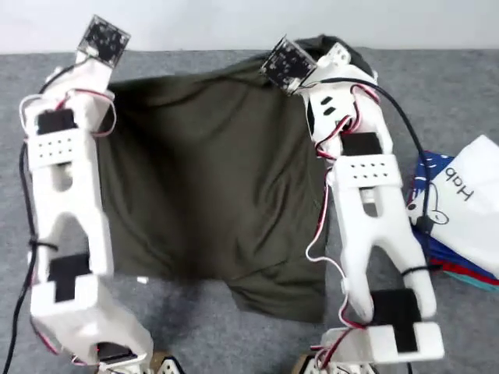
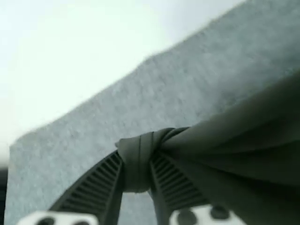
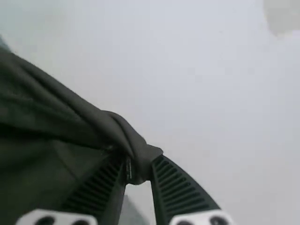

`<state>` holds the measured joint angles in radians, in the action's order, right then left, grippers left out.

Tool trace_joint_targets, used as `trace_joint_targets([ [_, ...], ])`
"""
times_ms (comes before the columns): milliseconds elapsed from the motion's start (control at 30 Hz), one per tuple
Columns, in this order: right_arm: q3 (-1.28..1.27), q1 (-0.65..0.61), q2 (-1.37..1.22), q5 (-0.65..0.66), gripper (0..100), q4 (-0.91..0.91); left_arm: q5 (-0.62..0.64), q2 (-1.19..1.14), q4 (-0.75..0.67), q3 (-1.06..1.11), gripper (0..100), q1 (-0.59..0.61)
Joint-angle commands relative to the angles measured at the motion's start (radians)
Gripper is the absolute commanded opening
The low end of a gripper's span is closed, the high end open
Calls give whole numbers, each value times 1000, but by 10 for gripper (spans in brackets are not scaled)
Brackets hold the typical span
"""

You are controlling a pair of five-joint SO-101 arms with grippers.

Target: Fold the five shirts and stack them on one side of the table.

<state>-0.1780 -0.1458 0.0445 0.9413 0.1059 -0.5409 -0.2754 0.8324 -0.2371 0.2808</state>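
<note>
A dark olive shirt (image 1: 207, 187) is stretched out between both arms over the grey table, its near edge drooping to the cloth below. My left gripper (image 2: 137, 180) is shut on a bunched corner of the olive shirt (image 2: 140, 152) at the far left. My right gripper (image 3: 138, 176) is shut on another bunched corner of the olive shirt (image 3: 126, 136) at the far right. In the high view the left arm (image 1: 66, 171) stands along the shirt's left edge and the right arm (image 1: 362, 179) along its right edge.
A stack of shirts (image 1: 460, 214), white on top with blue and red beneath, lies at the right edge of the table. The grey felt table top (image 1: 195, 327) shows bare in front of the olive shirt and at the far left.
</note>
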Motion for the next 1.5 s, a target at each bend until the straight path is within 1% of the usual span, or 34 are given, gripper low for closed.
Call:
trace_joint_targets([
  [0, 14, -2, -25, 57, 10, -142, -5, -61, -21, -185, 16, -14],
  [67, 14, -1, -47, 74, 10, -185, -5, -89, 9, -236, 16, -25],
  [167, 14, -4, -62, 95, 10, -202, -8, -118, 86, -289, 16, -51],
  [267, 6, -10, -62, 95, 10, -186, -8, -124, 149, -305, 17, -68],
  [333, 8, -13, -61, 95, 10, -117, -9, -127, 189, -305, 17, -75],
  [467, 11, -16, -31, 95, 10, 105, -11, -133, 301, -303, 19, -77],
  [600, 12, -19, 53, 94, 10, 414, -28, -132, 443, -303, 19, -61],
  [800, 12, -16, 171, 11, 14, 816, -238, -137, 715, -297, 19, -46],
  [867, 12, -18, 196, 11, 15, 934, -258, -143, 767, -297, 20, -29],
  [933, 12, -19, 211, 11, 15, 1038, -278, -163, 801, -300, 24, -8],
  [1000, 12, -19, 223, 8, 15, 1127, -308, -189, 844, -300, 53, 20],
  [1133, 12, -22, 237, -44, 16, 1310, -331, -252, 921, -300, 76, 58],
  [1300, 12, -56, 239, -48, 16, 1529, -330, -278, 924, -262, 80, 81],
  [1467, 12, -82, 240, -72, 15, 1646, -354, -276, 922, -182, 80, 83],
])
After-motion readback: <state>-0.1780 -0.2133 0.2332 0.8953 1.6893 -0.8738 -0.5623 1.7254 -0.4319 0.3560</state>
